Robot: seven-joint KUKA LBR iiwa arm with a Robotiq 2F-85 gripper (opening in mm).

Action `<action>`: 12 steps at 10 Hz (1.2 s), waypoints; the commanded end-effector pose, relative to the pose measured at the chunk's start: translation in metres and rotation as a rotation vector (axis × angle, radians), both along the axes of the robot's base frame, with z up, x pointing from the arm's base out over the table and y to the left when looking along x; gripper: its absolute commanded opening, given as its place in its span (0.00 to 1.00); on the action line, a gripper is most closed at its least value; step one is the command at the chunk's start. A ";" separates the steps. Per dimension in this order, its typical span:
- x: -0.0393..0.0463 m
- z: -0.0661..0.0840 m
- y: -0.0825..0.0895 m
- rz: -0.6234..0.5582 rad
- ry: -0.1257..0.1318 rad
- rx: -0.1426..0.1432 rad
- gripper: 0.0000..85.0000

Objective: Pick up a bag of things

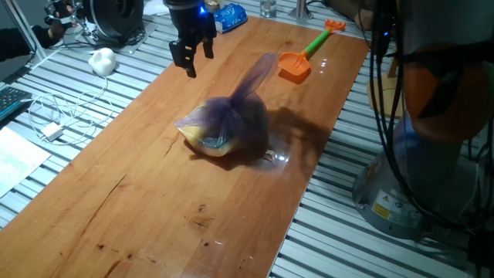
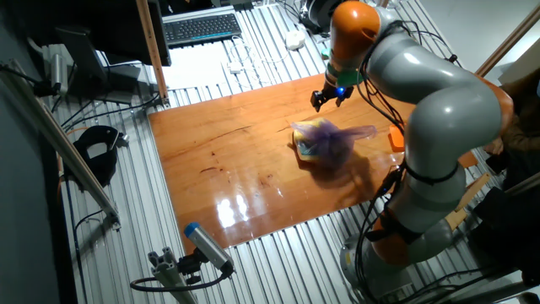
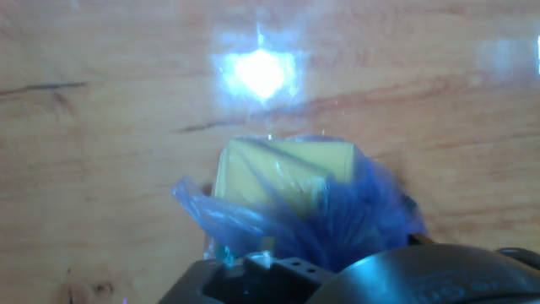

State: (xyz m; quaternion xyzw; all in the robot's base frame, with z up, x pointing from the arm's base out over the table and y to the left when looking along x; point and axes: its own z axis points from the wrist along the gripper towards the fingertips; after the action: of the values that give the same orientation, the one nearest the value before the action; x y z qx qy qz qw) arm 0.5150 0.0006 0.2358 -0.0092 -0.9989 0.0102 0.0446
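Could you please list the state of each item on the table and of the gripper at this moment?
bag of things: lying on the table, knotted, tail sticking up, not held.
gripper: open, empty, in the air above the table, apart from the bag.
toy shovel: lying flat near the table's far end, untouched.
blue packet: resting at the far edge.

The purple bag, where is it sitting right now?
In one fixed view the purple bag lies near the middle of the wooden table, its tail pointing up toward the toy shovel. The gripper hangs above and beside it, not touching.
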 end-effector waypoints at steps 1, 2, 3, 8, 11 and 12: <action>-0.0001 0.000 0.000 0.000 0.054 0.001 0.00; -0.0001 0.000 0.000 0.003 0.054 0.001 0.00; -0.0001 0.000 0.000 0.003 0.054 0.001 0.00; -0.0001 0.000 0.000 0.000 0.054 0.001 0.00; -0.0002 0.000 0.000 -0.004 0.051 0.002 0.00; -0.0002 0.000 0.000 -0.007 0.051 0.002 0.00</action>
State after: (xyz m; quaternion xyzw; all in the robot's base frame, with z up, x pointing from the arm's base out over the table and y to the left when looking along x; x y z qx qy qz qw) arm 0.5149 0.0006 0.2359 -0.0123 -0.9974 0.0094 0.0702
